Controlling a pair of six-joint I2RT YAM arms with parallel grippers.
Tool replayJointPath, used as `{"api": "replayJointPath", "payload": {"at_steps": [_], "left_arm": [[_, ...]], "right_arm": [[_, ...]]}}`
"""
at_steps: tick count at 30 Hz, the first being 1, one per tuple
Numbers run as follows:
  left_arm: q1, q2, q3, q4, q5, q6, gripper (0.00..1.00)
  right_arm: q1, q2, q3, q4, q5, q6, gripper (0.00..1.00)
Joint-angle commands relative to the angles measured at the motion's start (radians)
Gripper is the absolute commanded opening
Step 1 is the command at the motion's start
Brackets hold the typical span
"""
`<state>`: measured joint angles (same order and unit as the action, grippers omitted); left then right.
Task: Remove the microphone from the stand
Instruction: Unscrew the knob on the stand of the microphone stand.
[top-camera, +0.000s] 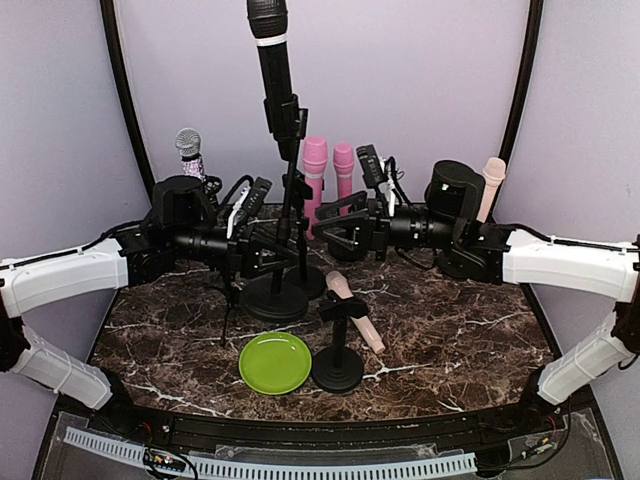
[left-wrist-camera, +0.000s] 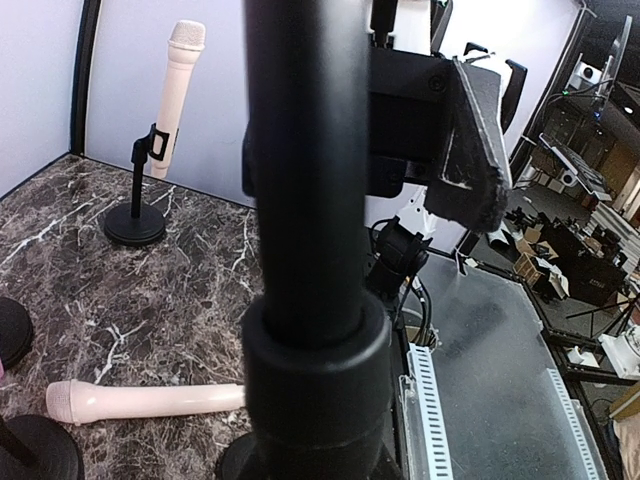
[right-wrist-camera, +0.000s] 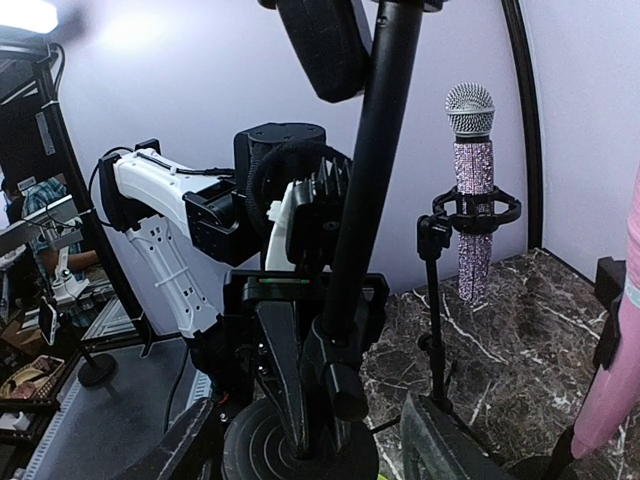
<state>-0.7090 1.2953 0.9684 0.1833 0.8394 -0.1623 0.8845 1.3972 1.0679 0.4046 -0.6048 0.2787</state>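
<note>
filling the left wrist view, the stand (left-wrist-camera: 310, 200) has its black pole right against the lens, hiding that arm's own fingers. from the right wrist view the left gripper (top-camera: 275, 243) meets the pole low down, a finger on each side; it looks clamped on the pole, though dark parts overlap there and the contact is hard to make out.

right gripper (right-wrist-camera: 312, 420) is wide open. its 2 fingers (right-wrist-camera: 440, 440) sit at the lower corners of its own view with the pole and round base ahead in the gap between them, and neither touches anything i can see. from above, it faces the left gripper across the pole, just beside it.

the mic (top-camera: 270, 50), black with a pale band, sits upright in the clip at the top of the stand, well above both grippers and held by neither.

on the table (top-camera: 450, 330), a green plate (top-camera: 274, 362) lies in front of the stand's base. beside the plate a short stand (top-camera: 338, 365) is empty, and a pale mic (top-camera: 352, 312) lies on the table behind it. a sparkly mic (right-wrist-camera: 470, 200) stands upright in its own holder at the back left.
</note>
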Motion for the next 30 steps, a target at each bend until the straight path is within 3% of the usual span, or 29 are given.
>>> {"api": "replayJointPath", "payload": {"at_steps": [1,9,19,25,30], "left_arm": [[0.021,-0.06,0.003,0.159,0.069,-0.013,0.0],[0.026,-0.067,-0.001,0.136,0.07,0.011,0.0],[0.028,-0.082,0.001,0.125,0.075,0.017,0.0],[0.028,-0.078,0.006,0.117,0.079,0.016,0.0],[0.029,-0.077,0.015,0.11,0.083,0.005,0.0]], "right_arm": [[0.033,0.016,0.031,0.072,0.111,-0.01,0.54],[0.083,0.088,0.099,0.013,0.125,-0.061,0.47],[0.086,0.115,0.141,-0.014,0.126,-0.093,0.25],[0.089,0.115,0.186,-0.114,0.143,-0.176,0.03],[0.092,0.101,0.219,-0.247,0.192,-0.287,0.0]]}}
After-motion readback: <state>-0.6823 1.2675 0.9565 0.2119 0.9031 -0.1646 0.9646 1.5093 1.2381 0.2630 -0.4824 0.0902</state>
